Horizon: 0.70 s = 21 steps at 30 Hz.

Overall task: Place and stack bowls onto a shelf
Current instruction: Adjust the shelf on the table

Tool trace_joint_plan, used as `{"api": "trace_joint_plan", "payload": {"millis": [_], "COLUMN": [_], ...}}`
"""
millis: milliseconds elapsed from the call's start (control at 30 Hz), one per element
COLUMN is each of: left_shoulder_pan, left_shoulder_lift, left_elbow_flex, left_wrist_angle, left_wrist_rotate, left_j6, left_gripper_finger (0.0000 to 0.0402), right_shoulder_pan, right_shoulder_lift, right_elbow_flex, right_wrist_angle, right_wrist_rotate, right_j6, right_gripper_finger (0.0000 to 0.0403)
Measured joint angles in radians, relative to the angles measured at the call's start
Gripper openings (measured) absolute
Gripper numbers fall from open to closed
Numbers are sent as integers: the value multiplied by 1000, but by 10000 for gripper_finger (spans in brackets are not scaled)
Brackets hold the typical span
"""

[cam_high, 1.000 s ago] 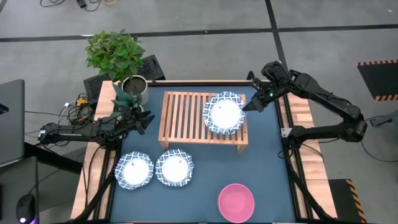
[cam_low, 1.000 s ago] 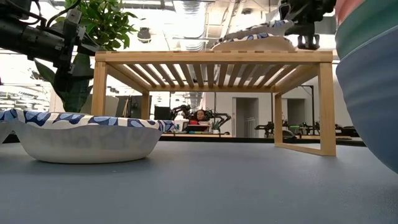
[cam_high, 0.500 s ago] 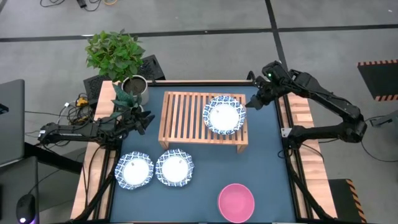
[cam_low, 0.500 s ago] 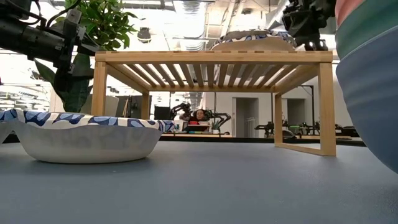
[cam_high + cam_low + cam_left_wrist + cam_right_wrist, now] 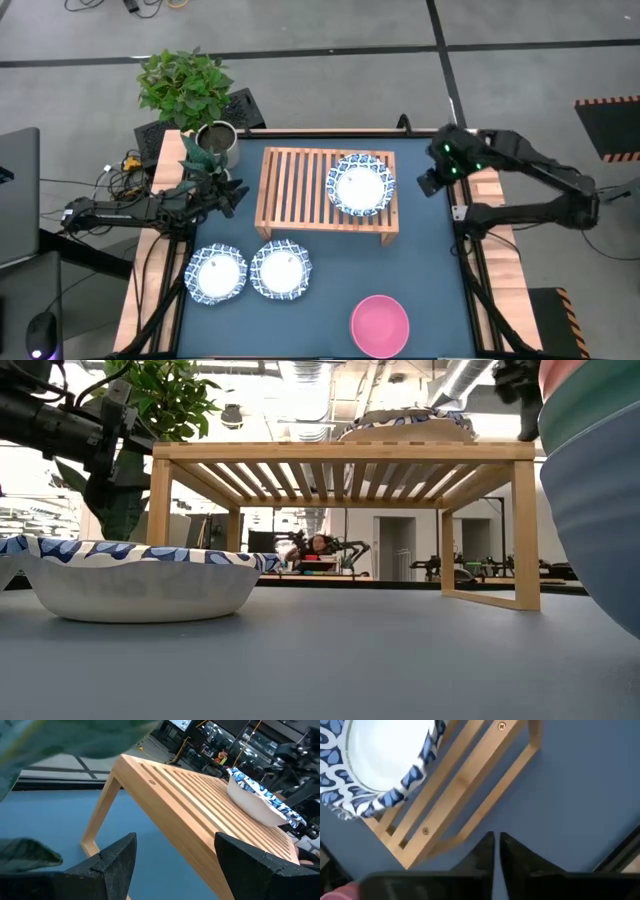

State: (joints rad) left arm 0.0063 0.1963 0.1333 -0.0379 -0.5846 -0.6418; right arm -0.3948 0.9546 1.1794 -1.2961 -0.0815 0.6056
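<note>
A white bowl with a blue patterned rim point(image 5: 361, 183) rests by its base on the right end of the light-wood shelf point(image 5: 300, 190); it also shows in the right wrist view point(image 5: 380, 760). Two more such bowls point(image 5: 216, 274) point(image 5: 281, 270) sit on the table in front of the shelf. A pink bowl point(image 5: 380, 324) sits at the near edge. My right gripper point(image 5: 426, 184) is shut and empty, just right of the shelf, above the table. My left gripper point(image 5: 234, 190) is open and empty, left of the shelf, beside the plant pot.
A metal pot with a green plant point(image 5: 215, 140) stands at the far left corner, close to my left gripper. In the low view the pink bowl's stack point(image 5: 600, 510) shows green and blue bowls below it. Bare blue tabletop point(image 5: 430, 270) lies right of the shelf.
My right gripper has drawn away from the bowl's right rim, toward the table's right edge and a little nearer. The bowl, tilted a second ago with its right rim raised, now sits level on the shelf.
</note>
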Motion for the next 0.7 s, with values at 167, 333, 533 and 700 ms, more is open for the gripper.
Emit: {"api": "trace_joint_plan", "payload": {"millis": [167, 333, 533, 700], "left_shoulder_pan": [0, 0, 0, 0], "left_shoulder_lift": [0, 0, 0, 0], "left_elbow_flex": [0, 0, 0, 0], "left_wrist_angle": [-9, -9, -10, -11], "left_wrist_rotate": [-1, -2, 0, 1], "left_j6": [-4, -11, -49, -62], "left_gripper_finger": [253, 253, 253, 253], "right_shoulder_pan": [330, 602, 763, 851], "right_shoulder_lift": [-63, -26, 70, 118], "right_elbow_flex": [-102, -225, -243, -238], "right_wrist_angle": [106, 290, 374, 399], "right_wrist_rotate": [179, 320, 403, 472], "right_j6": [278, 486, 575, 662], "right_gripper_finger": [18, 20, 18, 18]}}
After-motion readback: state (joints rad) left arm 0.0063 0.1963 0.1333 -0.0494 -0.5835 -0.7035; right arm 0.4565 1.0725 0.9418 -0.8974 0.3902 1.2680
